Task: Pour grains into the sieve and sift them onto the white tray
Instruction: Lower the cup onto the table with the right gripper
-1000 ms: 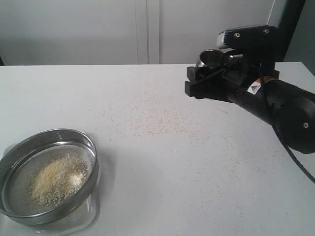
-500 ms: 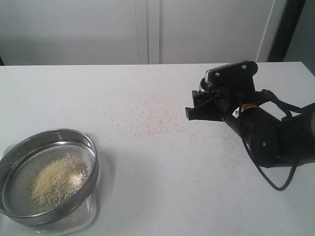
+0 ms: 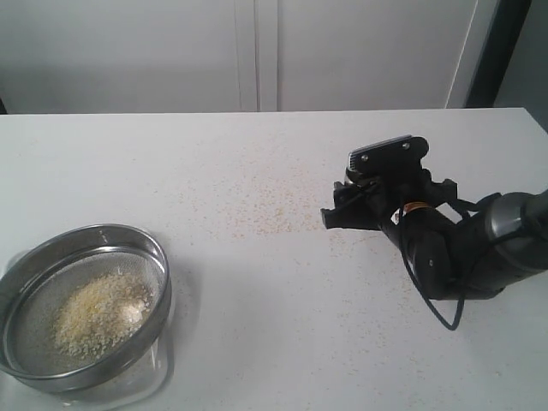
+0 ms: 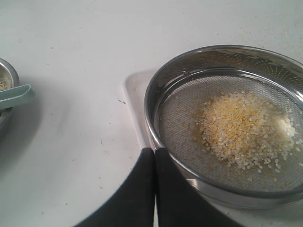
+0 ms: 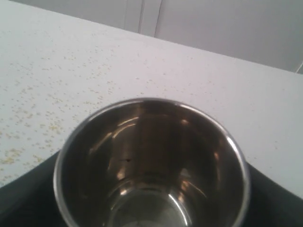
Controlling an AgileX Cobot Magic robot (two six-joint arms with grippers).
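Observation:
The sieve [image 3: 86, 304] sits at the near left on the white tray [image 4: 133, 90], of which only a corner and part of the rim show. A golden heap of grains [image 3: 98, 312] lies on its mesh [image 4: 246, 127]. My left gripper [image 4: 155, 153] is shut with nothing between its fingers, its tips just beside the sieve's rim; the exterior view does not show it. My right gripper [image 3: 377, 201] is low over the table at the right, shut on a small steel cup [image 5: 151, 161]. The cup stands upright and looks empty.
Loose grains are scattered over the white table [image 3: 274, 205], thickest just left of the right gripper. A second metal bowl with a pale green utensil handle [image 4: 15, 94] shows in the left wrist view, beyond the tray from the sieve.
My right arm has come down with the cup, from raised above the table to close over it, and turned so the cup is upright. The sieve and grains have not moved.

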